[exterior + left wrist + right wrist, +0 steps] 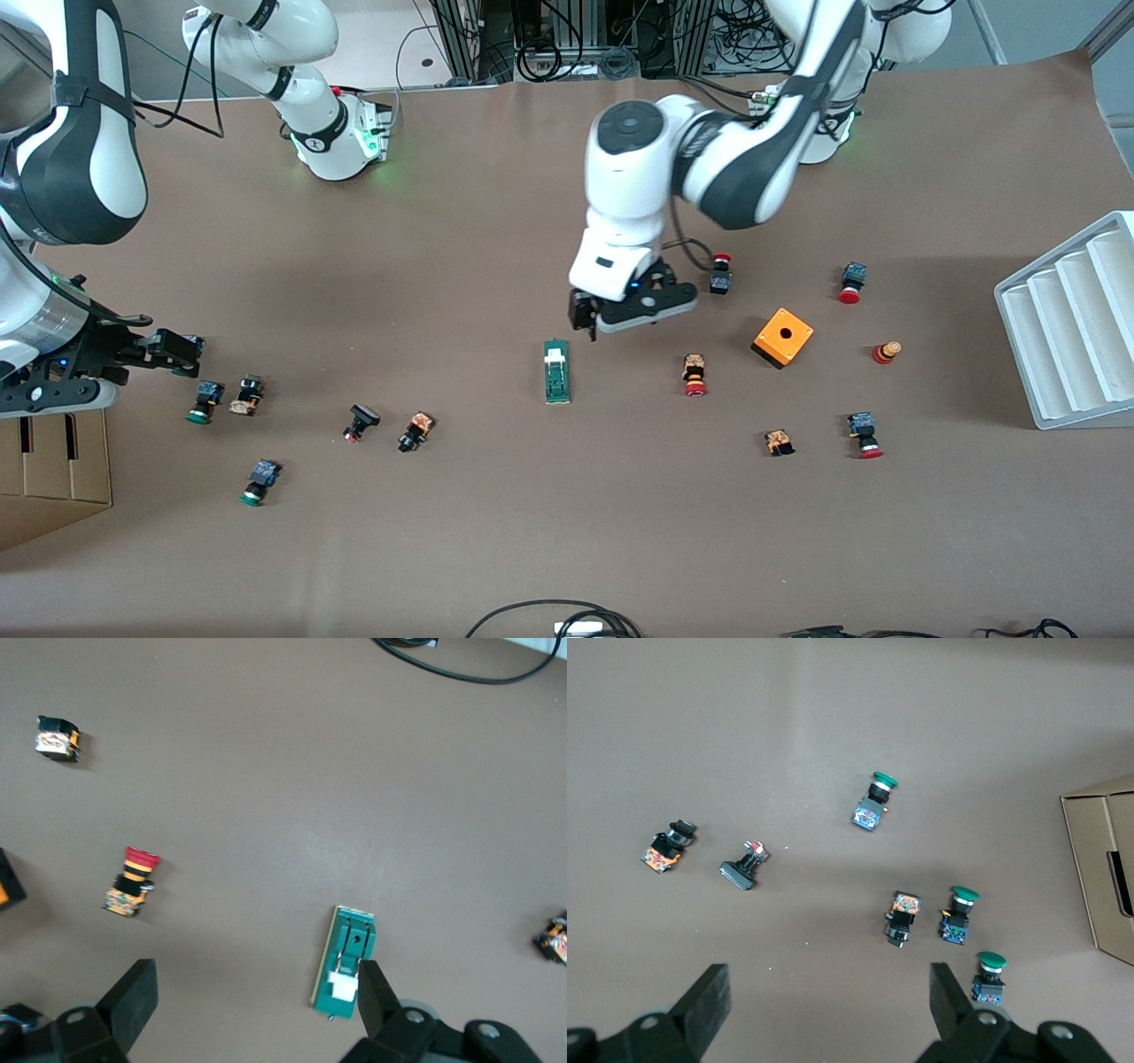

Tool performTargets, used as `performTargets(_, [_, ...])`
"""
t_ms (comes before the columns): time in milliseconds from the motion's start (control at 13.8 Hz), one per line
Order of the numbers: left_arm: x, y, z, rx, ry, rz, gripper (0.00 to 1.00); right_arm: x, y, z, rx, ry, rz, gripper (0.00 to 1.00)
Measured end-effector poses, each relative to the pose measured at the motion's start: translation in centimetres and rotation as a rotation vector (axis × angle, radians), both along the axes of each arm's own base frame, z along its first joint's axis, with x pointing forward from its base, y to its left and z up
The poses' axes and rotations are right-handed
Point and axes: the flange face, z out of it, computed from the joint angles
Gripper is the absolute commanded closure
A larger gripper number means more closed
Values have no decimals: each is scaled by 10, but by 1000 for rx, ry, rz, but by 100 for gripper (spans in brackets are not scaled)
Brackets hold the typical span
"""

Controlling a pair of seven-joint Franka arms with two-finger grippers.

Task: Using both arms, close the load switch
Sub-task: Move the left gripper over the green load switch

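1. The load switch (pixel 556 371) is seen lying flat near the middle of the brown bench (pixel 532 532): a narrow green bar with a white block at the end toward the robots' bases and a paler edge along one long side. In the left wrist view (pixel 345 962) the green body shows a recessed slot, with the white block at one end.
2. The left pincer (pixel 631 312) is held high over the bench just beside the switch, toward the left arm's end; its fingers (pixel 133 999) are spread wide and nothing is held. In the left wrist view one fingertip overlaps the white-block end of the switch; there is no contact.
3. A red-capped push button (pixel 695 375) lies near the switch toward the left arm's end, and an orange box (pixel 782 337) with a round hole sits past it.
4. More red-capped buttons are scattered around the orange box, and a white ribbed tray (pixel 1072 328) stands at that end of the bench.
5. The right pincer (pixel 173 347) waits over the right arm's end, above a cluster of green-capped buttons (pixel 960 914); its fingers (pixel 702 1005) are spread apart and empty.
6. A cardboard box (pixel 53 470) is seen at the bench edge below the right pincer.
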Motion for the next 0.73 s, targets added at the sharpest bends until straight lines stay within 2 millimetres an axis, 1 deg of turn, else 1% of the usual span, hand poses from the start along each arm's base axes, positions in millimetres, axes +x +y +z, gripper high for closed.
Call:
performTargets(145, [-19,-30,-29,29,-76,48,0,0,0,0,0,0,0,0])
performTargets(291, [-42,-59,-61,35,-142,87,0,0,-1,0,0,0,-1,0])
performTargets(364, [-52,-69,-74,36,-165,104,0,0,-1,0,0,0,-1,0])
performTargets(582, [-77,-91,-107,58,-221,116,0,0,0,0,0,0,-1,0])
performTargets(727, [-96,-104,-137,76,-276,126,0,0,0,0,0,0,-1,0])
